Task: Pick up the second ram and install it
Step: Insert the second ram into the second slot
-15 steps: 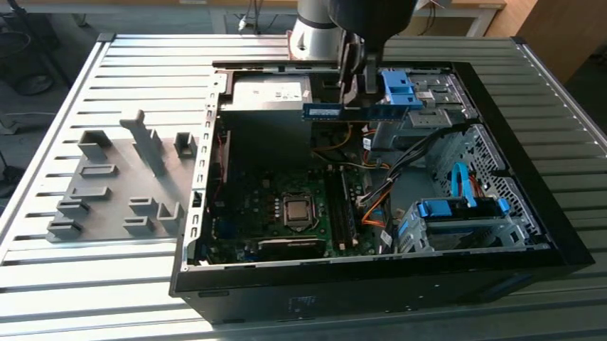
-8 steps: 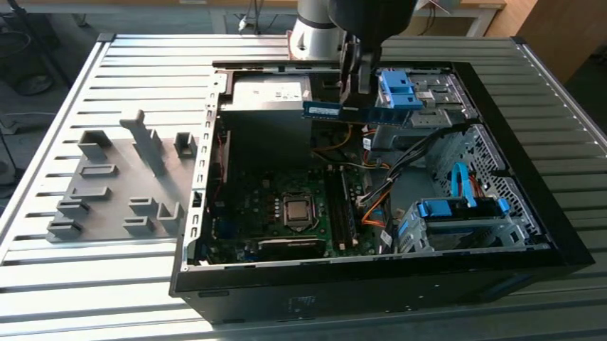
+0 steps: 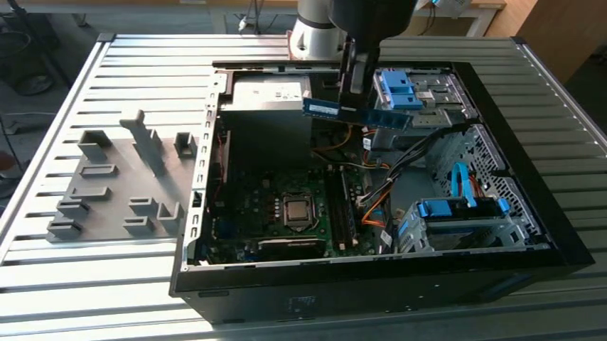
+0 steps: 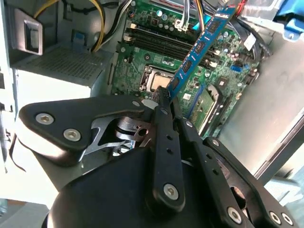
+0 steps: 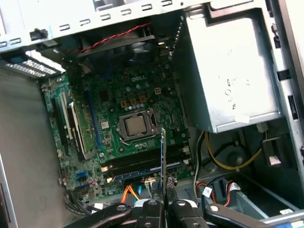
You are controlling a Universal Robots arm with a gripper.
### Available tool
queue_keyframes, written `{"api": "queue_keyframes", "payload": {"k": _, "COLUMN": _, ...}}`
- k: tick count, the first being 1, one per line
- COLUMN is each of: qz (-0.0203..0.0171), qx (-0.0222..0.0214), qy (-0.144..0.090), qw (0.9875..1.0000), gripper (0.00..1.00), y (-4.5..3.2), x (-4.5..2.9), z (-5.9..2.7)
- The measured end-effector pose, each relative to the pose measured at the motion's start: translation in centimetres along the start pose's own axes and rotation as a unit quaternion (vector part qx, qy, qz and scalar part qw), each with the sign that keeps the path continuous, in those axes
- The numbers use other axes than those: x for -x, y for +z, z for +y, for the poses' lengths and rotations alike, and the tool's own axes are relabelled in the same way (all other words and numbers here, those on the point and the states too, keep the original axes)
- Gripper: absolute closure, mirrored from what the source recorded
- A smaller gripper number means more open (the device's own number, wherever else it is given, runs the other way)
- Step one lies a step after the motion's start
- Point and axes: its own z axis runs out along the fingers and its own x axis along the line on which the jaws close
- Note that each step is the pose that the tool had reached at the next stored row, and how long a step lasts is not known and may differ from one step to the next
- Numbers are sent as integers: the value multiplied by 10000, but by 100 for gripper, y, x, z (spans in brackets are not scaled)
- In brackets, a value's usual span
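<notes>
Holding second ram [image 3: 357,114] near mid-length, gripper [image 3: 353,99] was pinched tight onto its flat faces, stick roughly level above open PC case [image 3: 379,284]. I judged it light, stiff, brittle; contacts best untouched, faces fine for grip. Exterior view gave me height over case; first wrist view gave stick edge-on against black slots [image 5: 142,161] on motherboard [image 5: 142,95]
</notes>
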Motion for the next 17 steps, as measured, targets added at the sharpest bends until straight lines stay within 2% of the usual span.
{"api": "queue_keyframes", "payload": {"k": 4, "qz": -3, "qx": 0, "qy": 362, "qw": 9993, "gripper": 86, "y": 5, "x": 0, "z": 0}}
{"api": "queue_keyframes", "payload": {"k": 8, "qz": -7, "qx": 1, "qy": 722, "qw": 9974, "gripper": 86, "y": 11, "x": 0, "z": 0}}
{"api": "queue_keyframes", "payload": {"k": 11, "qz": -10, "qx": 1, "qy": 995, "qw": 9950, "gripper": 86, "y": 16, "x": 0, "z": 0}}
{"api": "queue_keyframes", "payload": {"k": 17, "qz": -14, "qx": 1, "qy": 1473, "qw": 9891, "gripper": 86, "y": 21, "x": 0, "z": 0}}
